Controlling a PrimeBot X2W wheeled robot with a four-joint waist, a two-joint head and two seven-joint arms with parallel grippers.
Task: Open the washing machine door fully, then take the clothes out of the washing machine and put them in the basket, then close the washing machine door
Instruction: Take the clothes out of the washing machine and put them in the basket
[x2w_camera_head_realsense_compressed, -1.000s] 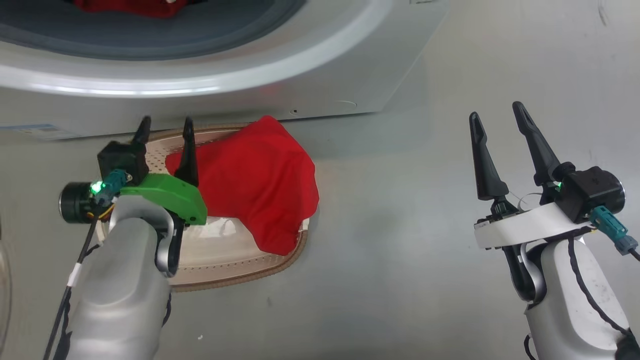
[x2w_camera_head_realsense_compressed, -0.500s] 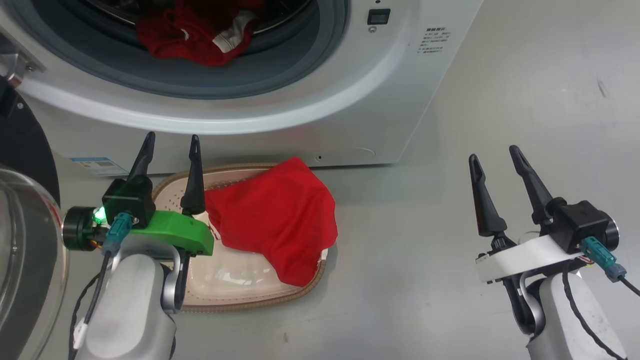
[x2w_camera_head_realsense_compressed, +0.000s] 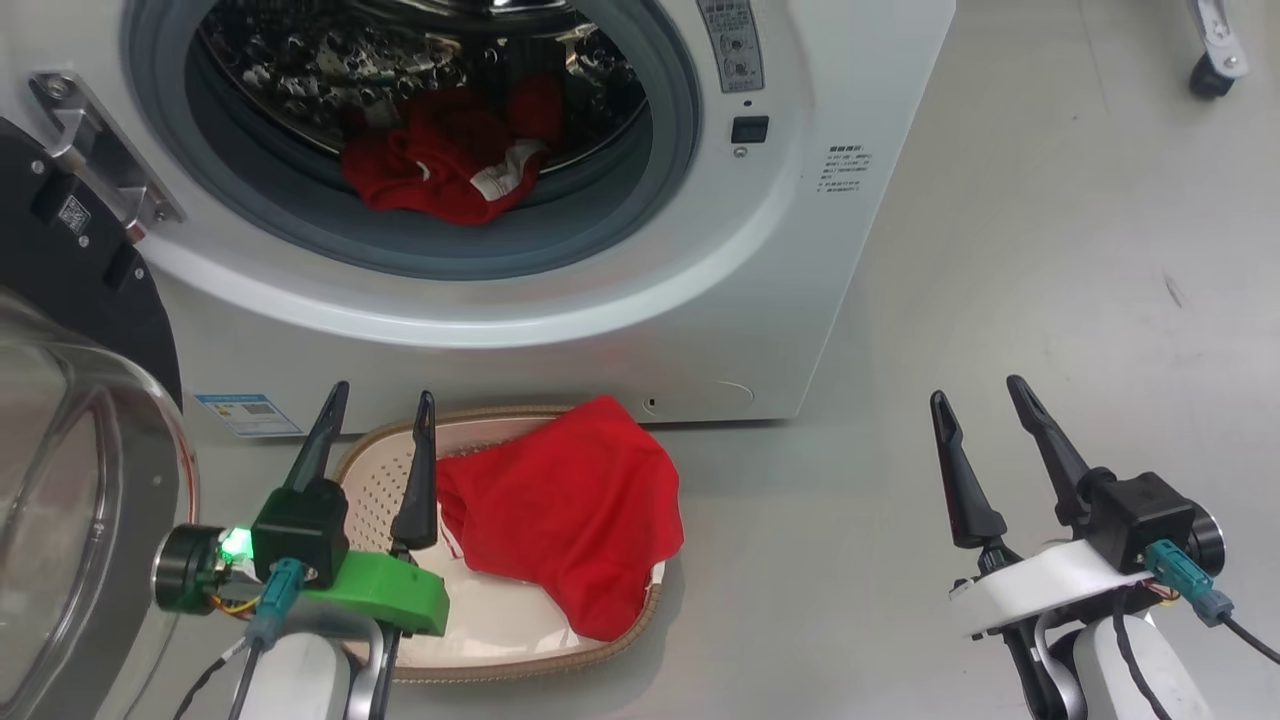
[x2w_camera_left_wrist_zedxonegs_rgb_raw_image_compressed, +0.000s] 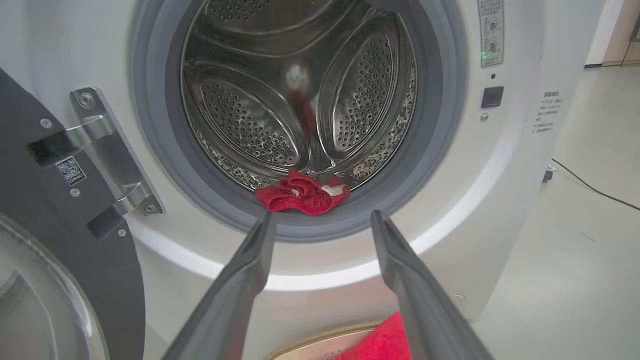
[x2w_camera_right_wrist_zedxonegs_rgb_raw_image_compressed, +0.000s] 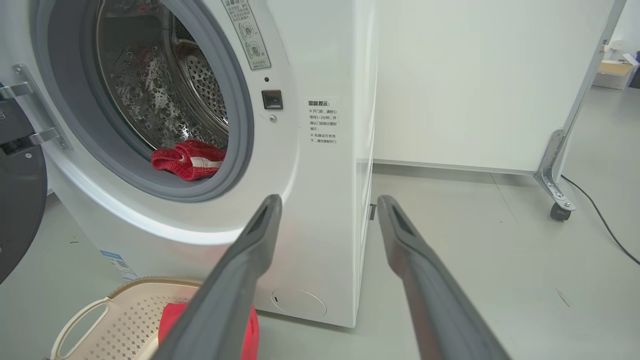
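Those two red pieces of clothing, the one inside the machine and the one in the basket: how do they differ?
The drum garment is bunched into a crumpled heap showing white trim; the basket garment lies spread out, mostly plain red. The drum garment sits low in the steel drum, while the basket garment drapes over the rim of the basket on the floor. Both are bright red fabric.

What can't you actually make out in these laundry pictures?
Head view: the round glossy black door is cut off by the left edge.
Head view: the cream perforated plastic basket has its floor hidden by a bright red garment and the left gripper.
Wrist views: crumpled red fabric in the steel drum: one piece or several, cannot tell.
Head view: printed labels on the white washing machine: too small to read.
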